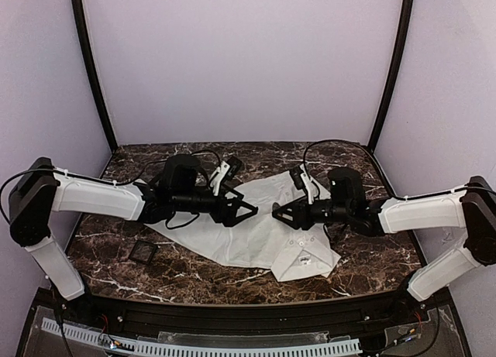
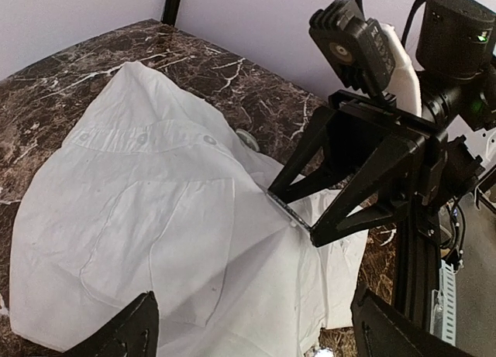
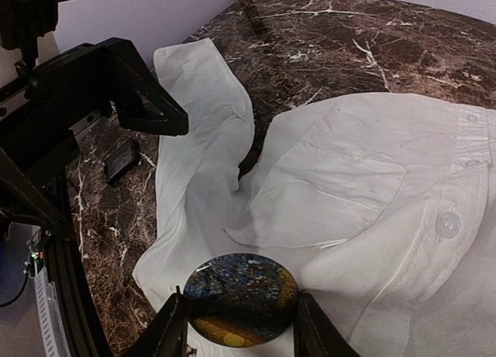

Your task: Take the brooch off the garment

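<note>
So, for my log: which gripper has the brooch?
The right gripper: it pinches the round brooch. The left gripper is open and empty, over the shirt.
</note>
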`<action>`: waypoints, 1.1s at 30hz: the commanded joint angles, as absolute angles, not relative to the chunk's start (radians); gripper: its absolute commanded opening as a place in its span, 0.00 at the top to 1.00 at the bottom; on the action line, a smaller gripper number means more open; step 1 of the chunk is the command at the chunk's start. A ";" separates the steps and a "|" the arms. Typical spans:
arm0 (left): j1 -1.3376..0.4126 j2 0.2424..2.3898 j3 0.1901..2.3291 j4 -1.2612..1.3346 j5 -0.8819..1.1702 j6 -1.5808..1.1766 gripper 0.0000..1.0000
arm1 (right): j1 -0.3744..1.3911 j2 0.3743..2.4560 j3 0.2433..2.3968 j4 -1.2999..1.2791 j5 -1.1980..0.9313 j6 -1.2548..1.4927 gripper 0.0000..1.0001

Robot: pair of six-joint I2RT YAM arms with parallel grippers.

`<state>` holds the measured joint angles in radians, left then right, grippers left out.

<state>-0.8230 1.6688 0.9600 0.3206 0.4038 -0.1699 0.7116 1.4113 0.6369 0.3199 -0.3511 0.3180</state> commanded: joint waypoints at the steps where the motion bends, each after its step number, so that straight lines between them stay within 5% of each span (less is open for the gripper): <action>1: -0.890 1.667 0.960 0.311 0.382 -0.061 0.12 | 0.691 1.383 0.606 0.426 -0.548 0.322 0.62; 26: -0.930 1.763 0.992 0.365 0.496 -0.006 0.38 | 0.666 1.369 0.563 0.509 -0.707 0.383 0.62; 31: -0.931 1.770 0.997 0.382 0.517 -0.006 0.57 | 0.666 1.369 0.569 0.488 -0.700 0.371 0.62; 33: -0.932 1.768 0.995 0.391 0.539 -0.006 0.75 | 0.666 1.367 0.572 0.473 -0.696 0.365 0.62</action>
